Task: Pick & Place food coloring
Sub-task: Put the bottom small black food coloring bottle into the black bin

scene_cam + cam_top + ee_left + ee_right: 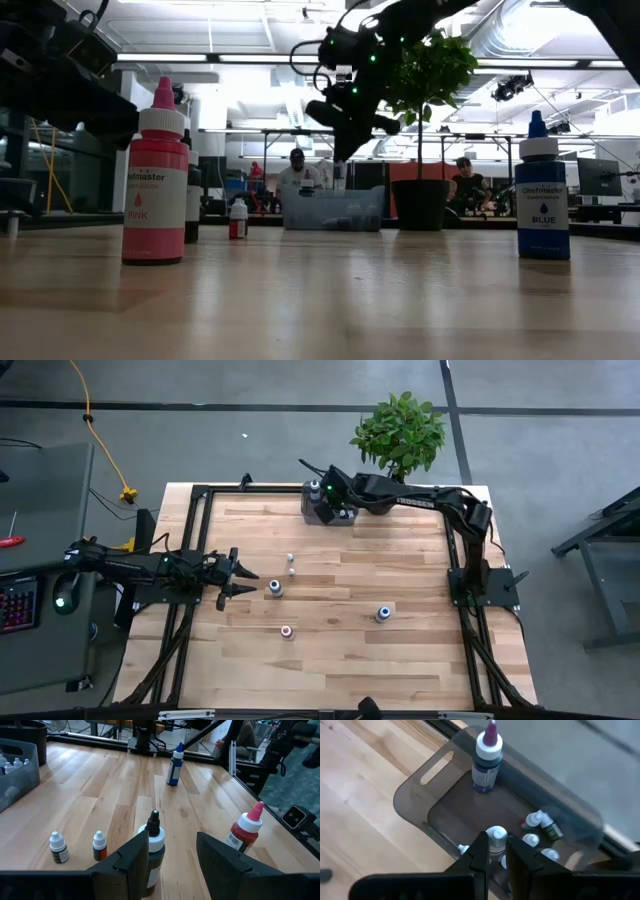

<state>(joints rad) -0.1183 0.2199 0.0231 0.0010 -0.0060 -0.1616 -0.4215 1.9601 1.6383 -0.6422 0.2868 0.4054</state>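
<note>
Food coloring bottles stand upright on their bases on the wood table: a black-capped one [274, 588] [155, 847], a pink one [287, 630] [246, 831], a blue one [383, 614] [174, 765] and two tiny ones [291, 565] [59, 847]. My left gripper [246, 581] [172, 857] is open and level near the table's left side; the black-capped bottle stands just ahead of it, beside one finger. My right gripper [320, 495] [498, 852] hangs over the grey tray [312, 510] [415, 785] at the far edge, shut on a tiny white-capped bottle [496, 836]. My right gripper pinches the tiny bottle between its two fingers [479, 851], just below its white cap [496, 834]. The fingers point down from above. The bottle is upright and lifted clear over the tray's floor; its body is hidden by the fingers.
In the tray a purple-capped bottle [487, 757] stands upright and several tiny bottles [540, 822] lie on their sides. A potted plant [400, 435] stands right of the tray at the far edge. A black frame [200, 495] rims the table. People sit in the room beyond [297, 170].
</note>
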